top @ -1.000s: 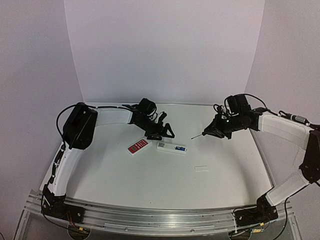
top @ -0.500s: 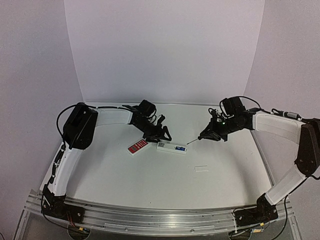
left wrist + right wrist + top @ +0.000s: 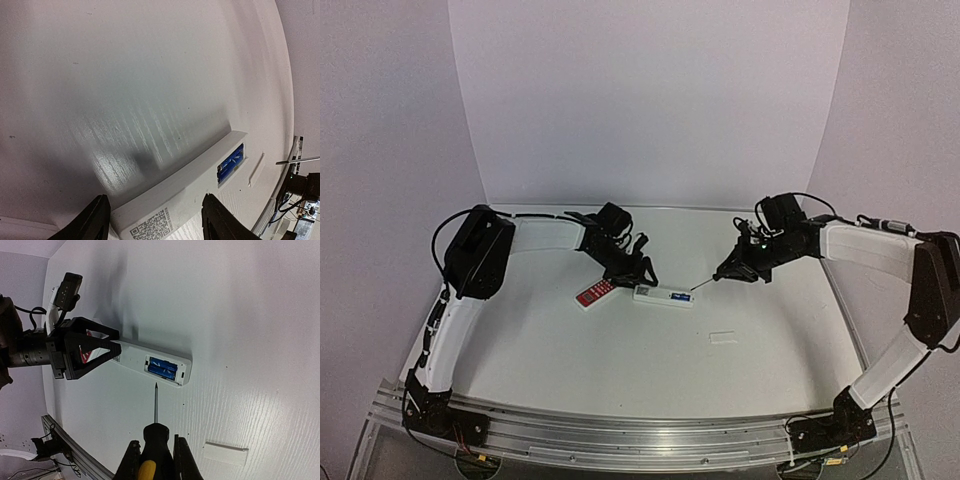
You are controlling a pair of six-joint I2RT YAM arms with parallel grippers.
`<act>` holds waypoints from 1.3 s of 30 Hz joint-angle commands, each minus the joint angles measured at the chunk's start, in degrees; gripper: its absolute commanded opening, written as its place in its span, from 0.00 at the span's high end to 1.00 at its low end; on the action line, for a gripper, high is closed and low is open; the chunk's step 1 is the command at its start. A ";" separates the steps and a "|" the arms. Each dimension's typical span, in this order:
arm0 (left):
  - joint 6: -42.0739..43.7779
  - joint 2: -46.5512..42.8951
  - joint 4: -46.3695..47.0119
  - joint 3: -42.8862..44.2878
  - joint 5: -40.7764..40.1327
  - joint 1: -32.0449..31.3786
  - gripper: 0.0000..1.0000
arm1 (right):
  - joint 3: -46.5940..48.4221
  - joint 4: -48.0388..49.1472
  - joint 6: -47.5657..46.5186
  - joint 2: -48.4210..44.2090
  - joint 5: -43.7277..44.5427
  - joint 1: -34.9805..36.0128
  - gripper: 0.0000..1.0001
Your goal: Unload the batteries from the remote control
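Geometry first. Long slim white plastic remote control (image 3: 134, 356) lies back-up on the white table (image 3: 240, 315) with its battery bay uncovered at one end. The two small blue cylindrical batteries (image 3: 162, 369) sit side by side in the bay, lengthwise along the remote control.

My right claw (image 3: 156, 456) is clamped on a black-handled screwdriver with a yellow patch and a thin steel shaft (image 3: 155, 432). My left claw (image 3: 114, 341) has its fingers spread astride the remote control's opposite end. Whether those pads actually press its sides, I cannot tell.

Key relation: from the right claw, the bay lies straight ahead along the screwdriver's shaft.
- Shaft runs roughly square to the remote control's long axis.
- Tip is just short of the bay-side long edge, apart from it, aimed at the batteries.
- Right arm is the nearer one to the bay. Left arm is at the far end, placed to brace, in my judgement.

Also noted:
- Small flat white cover piece (image 3: 226, 453) lies off the remote control's bay end, on my right claw's side, apart from it.
- Shorter red-faced remote (image 3: 596, 293) lies just beside the remote control's left-claw end.

Writing: one black QR code (image 3: 150, 226) is printed on the remote control's back, near the left claw's end. No brand or legible words; the other marks are too small to read.
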 commanded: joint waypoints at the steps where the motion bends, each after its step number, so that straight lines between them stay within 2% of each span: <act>1: -0.07 -2.76 -3.65 -1.54 -3.30 -1.17 0.45 | 2.83 0.79 -1.00 1.29 0.43 1.57 1.00; 7: 1.11 -2.97 -4.66 -1.90 -5.47 -1.60 0.50 | 3.22 0.13 -1.55 1.91 5.63 2.65 1.00; 12: 1.64 -3.61 -4.43 -2.13 -5.98 -1.73 0.50 | 4.60 -1.33 -3.10 3.10 8.06 3.21 1.00; 23: -0.38 -7.45 -2.91 -5.32 -8.56 -1.65 0.47 | 5.44 -2.20 -4.56 3.84 7.12 3.34 1.00; 32: -2.22 -9.21 -0.02 -9.66 -5.83 -1.76 0.48 | 4.93 -2.12 -4.70 3.21 6.24 3.37 1.00; 39: -2.61 -8.08 -1.17 -8.45 -6.70 -3.23 0.48 | 4.55 -2.12 -4.47 3.02 6.56 3.36 1.00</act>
